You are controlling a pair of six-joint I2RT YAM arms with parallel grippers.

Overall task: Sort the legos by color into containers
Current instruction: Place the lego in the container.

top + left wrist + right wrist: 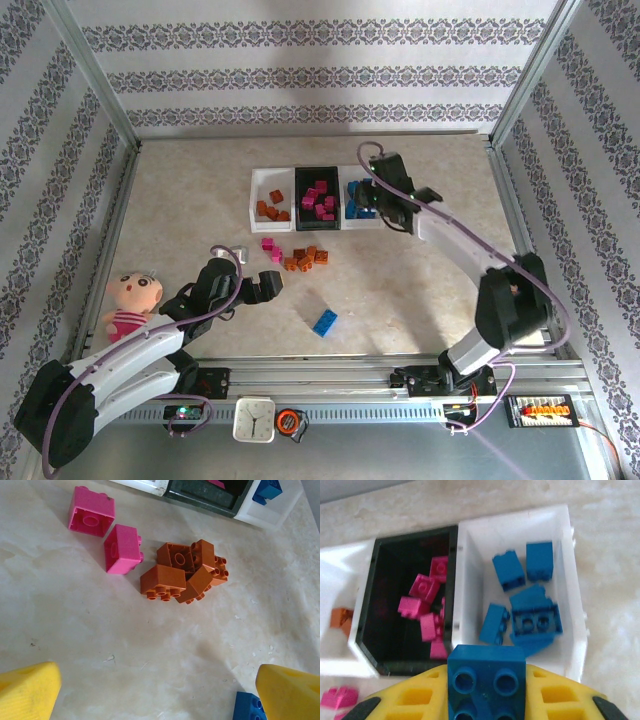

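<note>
My right gripper point(486, 696) is shut on a blue lego point(486, 677), studs facing the camera, over the right white container point(572, 580), which holds several blue legos point(535, 615). The black container point(370, 630) holds pink legos point(422, 605). The left white container point(268, 178) has orange ones point(270, 210). My left gripper point(160, 690) is open over bare table, short of a pile of orange legos point(182, 572) and two pink legos point(123, 549). A blue lego point(247, 707) lies by its right finger point(290, 692).
A doll with a pink body point(130, 302) lies at the table's left edge. A clock point(254, 418) and tape measure point(291, 421) sit on the front rail. Metal frame posts and patterned walls close in the table.
</note>
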